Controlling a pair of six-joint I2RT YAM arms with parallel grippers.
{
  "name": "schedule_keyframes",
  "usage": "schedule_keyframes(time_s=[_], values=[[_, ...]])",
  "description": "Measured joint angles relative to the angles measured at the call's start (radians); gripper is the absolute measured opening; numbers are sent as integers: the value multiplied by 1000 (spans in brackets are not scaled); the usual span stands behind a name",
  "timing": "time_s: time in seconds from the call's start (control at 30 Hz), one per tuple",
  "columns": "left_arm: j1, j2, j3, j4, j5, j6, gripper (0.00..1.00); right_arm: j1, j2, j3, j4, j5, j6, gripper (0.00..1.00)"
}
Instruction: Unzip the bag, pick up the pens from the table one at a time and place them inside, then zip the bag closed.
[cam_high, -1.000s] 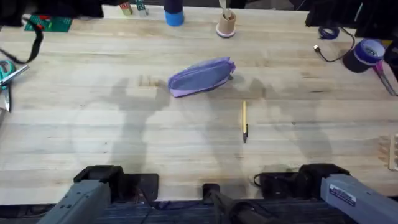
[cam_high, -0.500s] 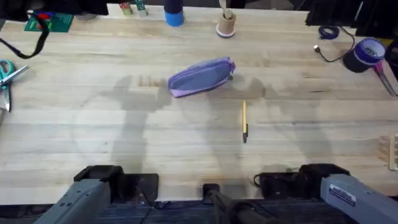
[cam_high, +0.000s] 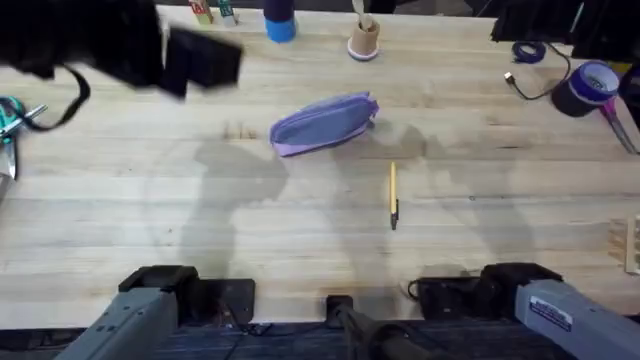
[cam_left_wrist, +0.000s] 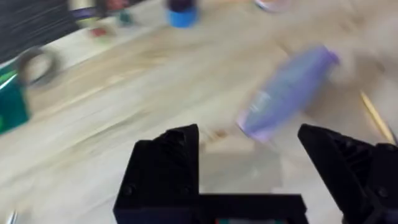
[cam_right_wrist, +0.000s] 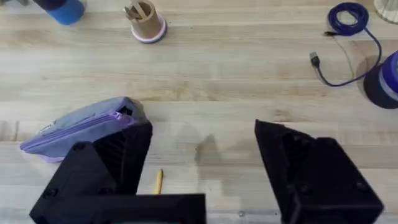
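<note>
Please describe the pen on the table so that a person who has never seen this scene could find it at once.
Start from the wooden table and find the purple bag lying near its middle. The pen lies alone on bare wood a little nearer the arm bases and to the bag's right, apart from it. It is a thin yellow-orange stick with a dark tip pointing toward the bases.

1. The bag (cam_high: 324, 123) lies on the tabletop (cam_high: 150, 230), near its middle.
2. The pen (cam_high: 393, 195) lies nearer the arms' bases, right of the bag, apart from it.
3. A cup (cam_high: 364, 40) stands behind the bag, at the far edge.
</note>
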Motion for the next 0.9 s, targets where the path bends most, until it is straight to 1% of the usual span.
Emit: schedule_keyframes(time_s=[0.03,0.13,0.2,0.27,0.4,0.5,0.67,0.9], values=[[0,0,0,-91,110,182,993,0,0,0,0,0,0,996],[0,0,0,-140,176,340,992,0,0,0,0,0,0,996],[0,0,0,-143,187,420,993,0,0,0,0,0,0,996],[0,0,0,-143,187,479,993,0,0,0,0,0,0,996],[0,0,0,-143,187,557,993,0,0,0,0,0,0,996],[0,0,0,-144,187,594,993,0,0,0,0,0,0,996],[0,0,0,-145,187,620,993,0,0,0,0,0,0,996],[0,1,0,-174,185,627,995,0,0,0,0,0,0,996]])
